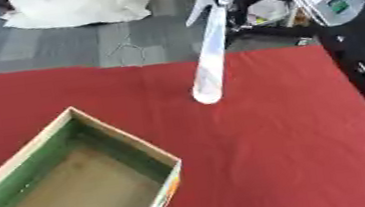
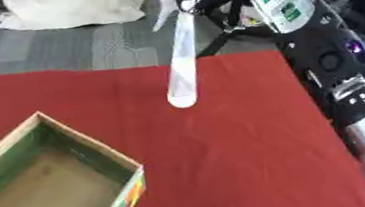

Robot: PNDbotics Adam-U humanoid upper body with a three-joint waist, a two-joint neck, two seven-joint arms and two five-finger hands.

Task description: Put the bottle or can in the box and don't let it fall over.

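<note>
Box (image 1: 127,148) nearest, at the near left corner of the surface (image 1: 299,160), open at the top, with green inner walls, a brown floor and a printed outer side facing the near edge; nothing visible inside. Red cloth over the surface, bare between the box and the far edge. Spray bottle (image 1: 211,56) farther back, well apart from the box, hanging tilted with its base above the red cloth close to the far edge, a little right of the middle; tall, slim and white, with the trigger head at the top, outside the box. Right arm (image 2: 342,79) along the right edge of the surface, black with silver joints, stretching away toward the far right corner and the bottle's head. Right hand (image 2: 208,0) beside the bottle's neck, mixed with dark clutter behind it; grasping the neck. Grey floor (image 1: 54,44) and a white sheet (image 1: 81,5) beyond the far edge.
</note>
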